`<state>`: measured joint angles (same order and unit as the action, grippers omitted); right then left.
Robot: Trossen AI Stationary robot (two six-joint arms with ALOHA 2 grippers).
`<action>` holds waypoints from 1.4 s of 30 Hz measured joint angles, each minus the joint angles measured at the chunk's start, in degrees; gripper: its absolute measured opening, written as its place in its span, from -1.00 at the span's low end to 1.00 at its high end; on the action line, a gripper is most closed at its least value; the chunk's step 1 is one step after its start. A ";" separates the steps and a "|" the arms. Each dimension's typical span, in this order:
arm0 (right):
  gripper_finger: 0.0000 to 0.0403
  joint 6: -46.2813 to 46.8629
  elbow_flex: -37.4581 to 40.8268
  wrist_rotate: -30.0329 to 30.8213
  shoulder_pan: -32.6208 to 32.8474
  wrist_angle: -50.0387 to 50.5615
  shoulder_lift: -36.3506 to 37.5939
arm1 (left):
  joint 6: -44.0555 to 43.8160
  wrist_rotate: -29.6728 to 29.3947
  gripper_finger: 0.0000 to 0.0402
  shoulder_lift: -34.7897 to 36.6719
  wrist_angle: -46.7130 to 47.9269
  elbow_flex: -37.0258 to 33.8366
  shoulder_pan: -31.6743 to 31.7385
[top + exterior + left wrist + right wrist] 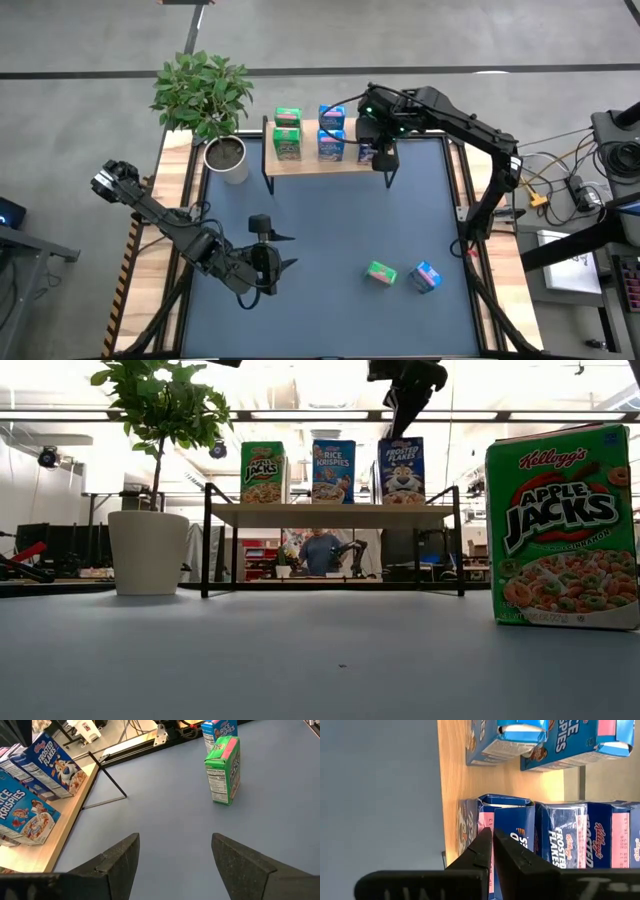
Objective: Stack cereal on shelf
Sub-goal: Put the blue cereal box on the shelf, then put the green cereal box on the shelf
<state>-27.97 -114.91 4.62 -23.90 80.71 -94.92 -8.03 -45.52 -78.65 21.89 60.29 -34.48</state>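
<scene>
The light-wood shelf [312, 160] stands at the table's far edge and bears several cereal boxes: green ones [287, 132] at its left, blue Rice Krispies [332, 130] in the middle, dark blue Frosted Flakes [367, 148] at its right. My right gripper [492, 840] is shut, pointing down right over the front Frosted Flakes box [512, 827], and also shows in the low view [400, 422]. A green box [381, 272] and a blue box [427, 276] stand on the table at the near right. My left gripper [275, 250] is open and empty at the near left. My right gripper's shut fingertips [398, 432] come from above at the top edge [402, 441] of the front Frosted Flakes box, which stands upright on the shelf. I cannot tell whether they touch it.
A potted plant [222, 150] in a white pot stands left of the shelf. The green Apple Jacks box [565, 525] is close to the low camera. Bare tabletop [330, 220] lies between the shelf and the two loose boxes.
</scene>
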 joint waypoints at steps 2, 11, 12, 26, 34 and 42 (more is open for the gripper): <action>-0.96 0.00 0.00 0.04 0.00 0.27 0.05 | 0.00 0.00 0.15 0.00 0.00 0.00 0.02; -0.96 -0.58 -1.08 0.06 0.00 1.15 -0.01 | 0.02 0.00 0.15 0.00 0.00 0.00 0.00; -0.96 -0.65 -1.55 0.06 0.00 1.35 -0.01 | 0.02 0.00 0.15 0.00 0.00 0.00 0.00; -0.96 7.82 -11.05 -3.38 6.53 3.23 1.01 | 0.02 0.00 0.15 0.00 0.00 0.00 0.01; -0.96 25.45 -7.23 -11.98 21.40 4.05 4.25 | 0.02 0.00 0.15 0.00 0.00 0.00 0.00; -0.96 42.20 5.86 1.87 42.28 -3.39 5.43 | -0.59 0.00 0.15 0.00 0.00 0.00 -0.39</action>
<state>14.24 -109.05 6.49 18.38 77.33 -89.50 -8.62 -45.52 -78.65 21.89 60.29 -34.87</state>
